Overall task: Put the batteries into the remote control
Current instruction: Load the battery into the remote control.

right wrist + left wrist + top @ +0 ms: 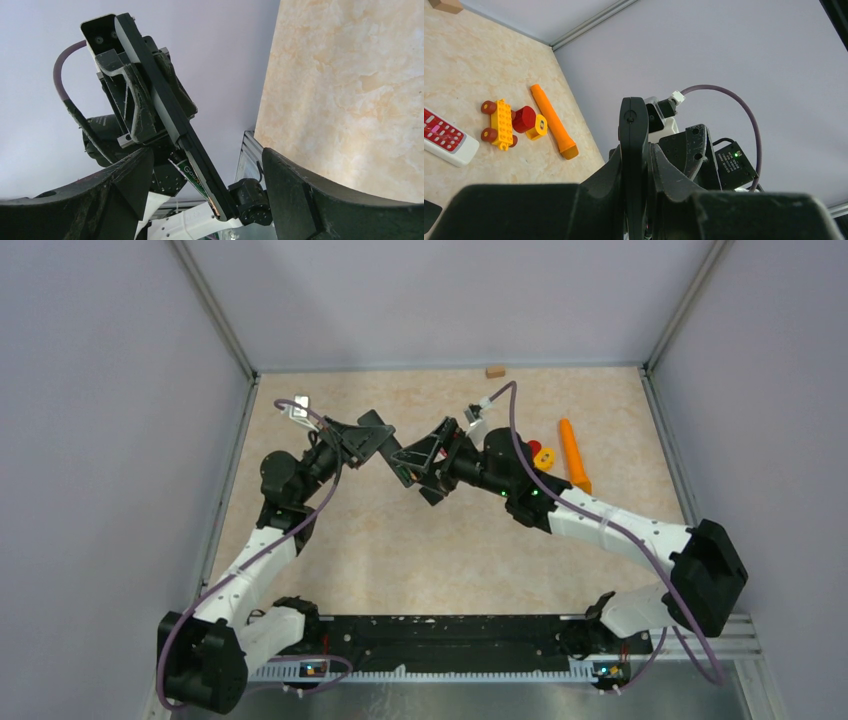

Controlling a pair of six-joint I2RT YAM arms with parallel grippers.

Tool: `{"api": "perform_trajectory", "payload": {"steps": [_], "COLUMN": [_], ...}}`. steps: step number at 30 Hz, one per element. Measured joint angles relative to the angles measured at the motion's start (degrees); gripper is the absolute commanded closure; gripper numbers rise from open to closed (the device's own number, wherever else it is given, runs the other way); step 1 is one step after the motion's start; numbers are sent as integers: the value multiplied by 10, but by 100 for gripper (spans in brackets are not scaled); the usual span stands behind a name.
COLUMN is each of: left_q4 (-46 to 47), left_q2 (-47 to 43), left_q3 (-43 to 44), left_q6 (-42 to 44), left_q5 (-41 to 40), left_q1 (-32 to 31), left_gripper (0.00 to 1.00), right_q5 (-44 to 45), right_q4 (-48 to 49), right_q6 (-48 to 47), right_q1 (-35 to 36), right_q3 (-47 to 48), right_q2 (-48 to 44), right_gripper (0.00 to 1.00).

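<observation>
Above the middle of the table (400, 550), clamped in the left gripper (375, 438): remote control (633, 140), free end between the spread fingers of the right gripper (415, 465). Down to the right: toy cart (499, 123), cone (573, 453) just beside it, farther right. Against the far wall (440, 300): small block (494, 371).

So I'm counting two robot arms here, the left arm (250, 560) and the right arm (610, 525). I'm seeing two remotes: one slim black remote (197, 150) being held up off the table, and one white remote (446, 137) with red buttons lying flat. Over on the right I'm also getting one orange cone (551, 120), one yellow brick cart (502, 123) showing four red wheels, one red-and-yellow piece (530, 122), plus one wooden block (494, 371) sitting at the far edge.
</observation>
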Motion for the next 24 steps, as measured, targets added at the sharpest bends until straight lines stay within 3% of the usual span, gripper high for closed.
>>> {"api": "perform_trajectory", "payload": {"steps": [9,19,24], "left_q4": [0,3,2], "left_q2": [8,7,7], "left_q3": [0,-1,-2], "left_q6": [0,-3,-6], "left_q5": [1,1,2], "left_q1": [0,0,2], "left_gripper": [100,100,100], "right_q5": [-15,-39,-53], "right_q4": [21,57,79], "right_q6": [12,36,46], "right_q1": [-1,-8,-10], "right_q3": [0,-8,-15], "right_q2": [8,24,37], "right_gripper": [31,58,63]}}
